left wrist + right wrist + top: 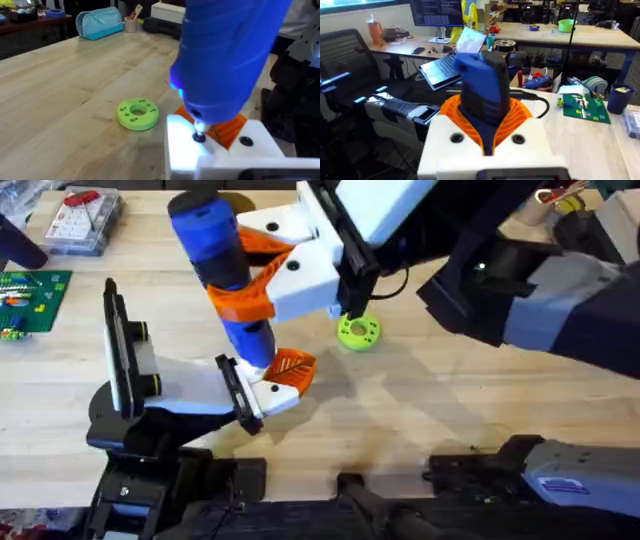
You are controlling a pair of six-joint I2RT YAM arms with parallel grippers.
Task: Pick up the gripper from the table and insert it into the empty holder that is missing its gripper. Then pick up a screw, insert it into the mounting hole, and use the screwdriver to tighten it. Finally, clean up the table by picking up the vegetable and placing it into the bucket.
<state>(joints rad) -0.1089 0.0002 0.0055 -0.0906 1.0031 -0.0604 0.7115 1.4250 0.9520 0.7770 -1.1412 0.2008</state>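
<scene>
1. There is one screwdriver (222,275). It is blue and it is held above the wooden table (420,410).
2. Its long axis is steep. In the overhead view the thick handle is up, close to the camera, and the body goes down and a little to the right.
3. In the left wrist view the thin metal tip (199,136) points down and touches the white gripper part (220,152) that stands in the holder (180,395).
4. The right gripper (270,275) holds the screwdriver. Its two white fingers with orange pads (245,305) are closed around the blue body, one on each side. In the right wrist view the blue handle (482,87) stands up between the orange pads.
5. The black piece (125,355) on the left side of the overhead view is part of the left gripper.
6. One flat green disc (357,331) with holes lies on the table to the right of the screwdriver, apart from it.
7. For the left gripper, I cannot tell if it is open or closed.
</scene>
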